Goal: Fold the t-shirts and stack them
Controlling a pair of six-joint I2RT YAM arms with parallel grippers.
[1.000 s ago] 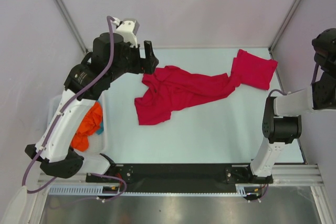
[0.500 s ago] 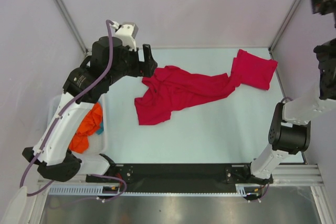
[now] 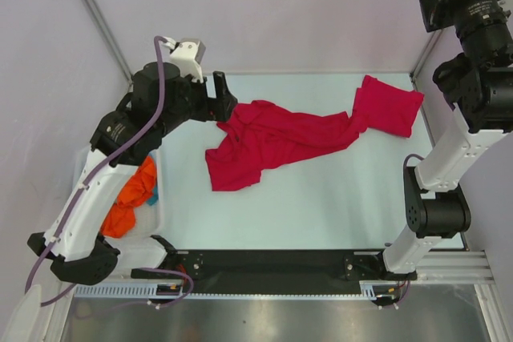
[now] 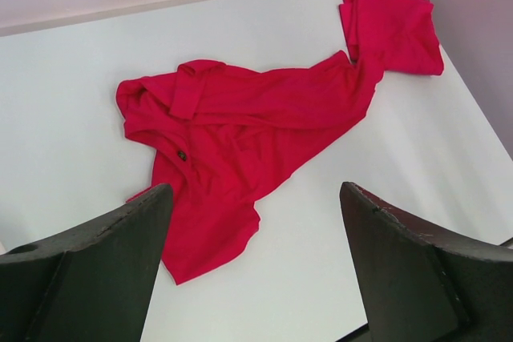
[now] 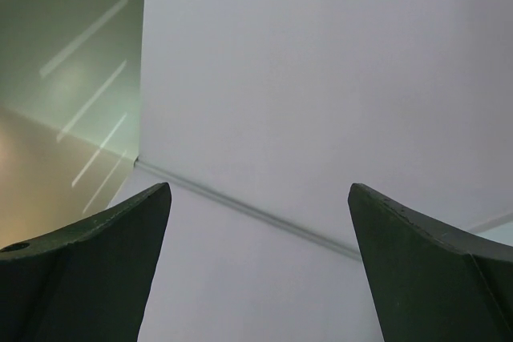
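Top view: the crumpled t-shirt point(image 3: 272, 140) sprawls on the table point(image 3: 321, 206), its left edge just beside the left gripper point(image 3: 220, 98). The t-shirt's far end reaches the table's far right corner.

Left wrist: the jaws are spread and empty, with the crumpled t-shirt beyond them.

Right wrist: the right gripper point(image 5: 256, 194) gapes wide and faces the wall point(image 5: 280, 78), raised off the table.

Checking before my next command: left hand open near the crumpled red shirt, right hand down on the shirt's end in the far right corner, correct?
No: the right hand is raised away from that end, facing the wall, as the right wrist view shows. The rest holds.
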